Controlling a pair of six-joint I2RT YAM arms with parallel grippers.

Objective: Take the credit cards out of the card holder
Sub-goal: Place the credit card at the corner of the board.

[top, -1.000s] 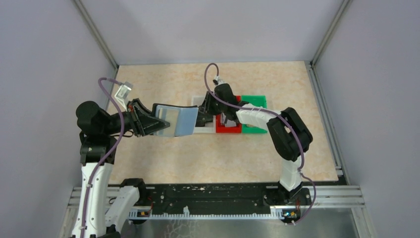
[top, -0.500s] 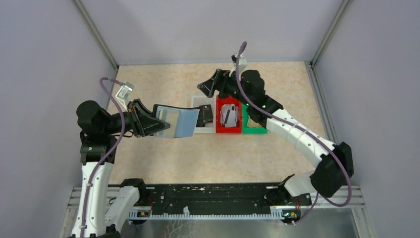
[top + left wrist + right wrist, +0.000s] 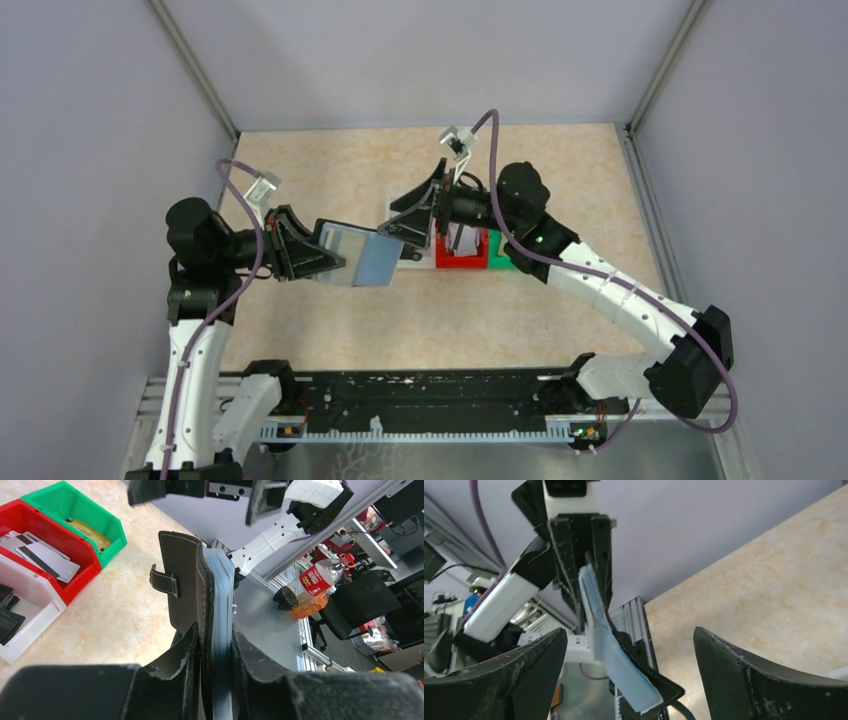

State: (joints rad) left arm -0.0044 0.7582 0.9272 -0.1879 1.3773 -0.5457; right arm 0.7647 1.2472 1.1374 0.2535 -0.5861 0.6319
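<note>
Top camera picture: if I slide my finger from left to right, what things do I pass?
First the left gripper → black folding card holder with grey-blue inside → right gripper → red plastic bin → green plastic bin.

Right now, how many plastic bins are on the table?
3, in a row: white bin left, red bin middle, green bin right, seen from above. Part of the table is covered, so another could be hidden.
</note>
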